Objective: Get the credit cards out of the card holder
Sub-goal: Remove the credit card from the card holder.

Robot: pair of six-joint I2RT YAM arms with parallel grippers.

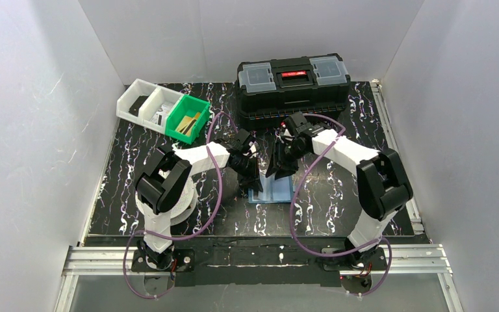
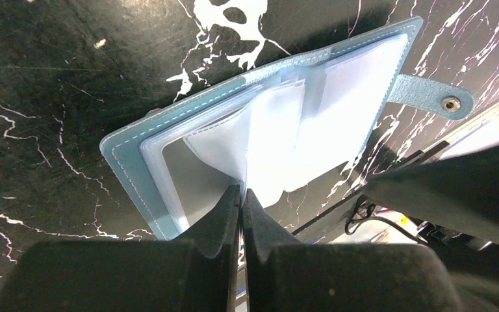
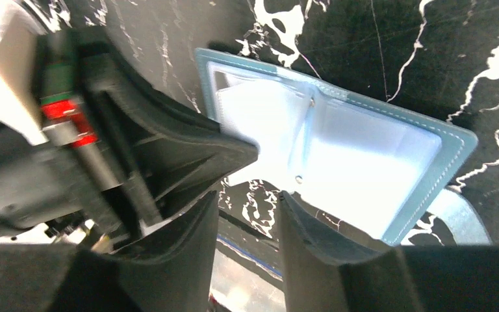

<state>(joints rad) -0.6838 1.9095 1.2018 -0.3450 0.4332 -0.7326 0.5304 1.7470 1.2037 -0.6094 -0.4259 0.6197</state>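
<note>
The blue card holder (image 1: pixel 271 190) lies open on the black marbled table between my two grippers. Its pale clear sleeves fan out in the left wrist view, where the card holder (image 2: pixel 279 123) fills the middle. My left gripper (image 2: pixel 242 192) is shut on the edge of one clear sleeve, lifting it. The left gripper (image 1: pixel 250 177) stands over the holder's left side. My right gripper (image 3: pixel 250 195) is open with nothing between its fingers, by the far edge of the holder (image 3: pixel 364 149); the right gripper (image 1: pixel 279 169) hangs above it. No credit cards show in the sleeves.
A large black toolbox (image 1: pixel 292 88) stands at the back, close behind both wrists. At the back left a green bin (image 1: pixel 183 107) holds small tan flat pieces (image 1: pixel 188 123), next to white bins (image 1: pixel 146 101). The holder's snap tab (image 2: pixel 432 97) sticks out sideways.
</note>
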